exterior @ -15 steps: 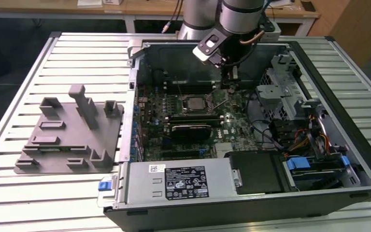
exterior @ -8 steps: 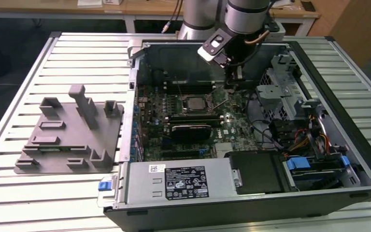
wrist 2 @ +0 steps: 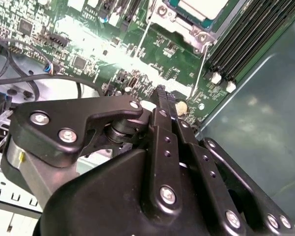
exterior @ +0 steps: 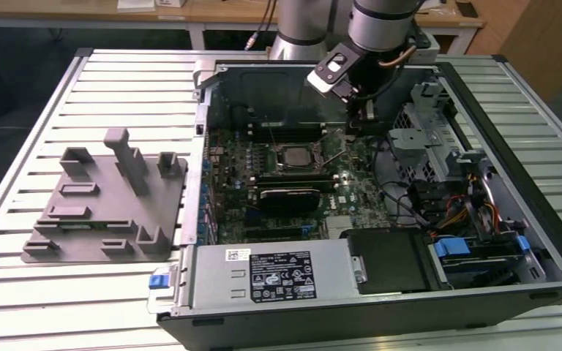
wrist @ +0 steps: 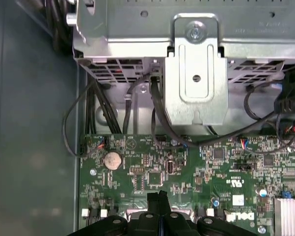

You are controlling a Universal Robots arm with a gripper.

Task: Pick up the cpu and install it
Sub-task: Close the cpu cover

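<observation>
Claw (exterior: pixel 360 126) pinched narrow, matte black fingers together, holding nothing I can see; cpu (exterior: pixel 290 156) near it, toward the exterior view's left; lies flat in silver metal socket frame (exterior: pixel 272 162), shiny silver face up; square, no long axis; green motherboard (wrist: pixel 196 172) under claw.

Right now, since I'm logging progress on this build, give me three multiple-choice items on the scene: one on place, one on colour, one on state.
1. Where does the cpu lie? A on the fixture; B in the motherboard socket; C in the gripper.
2. What colour is the fixture? A grey; B red; C yellow.
3. How is the gripper? A wide open; B shut on the cpu; C shut on nothing.
Key: 1 B, its silver top shows inside the socket frame; 2 A, plain grey throughout; 3 C, both wrist views show the fingertips meeting, nothing between.
</observation>
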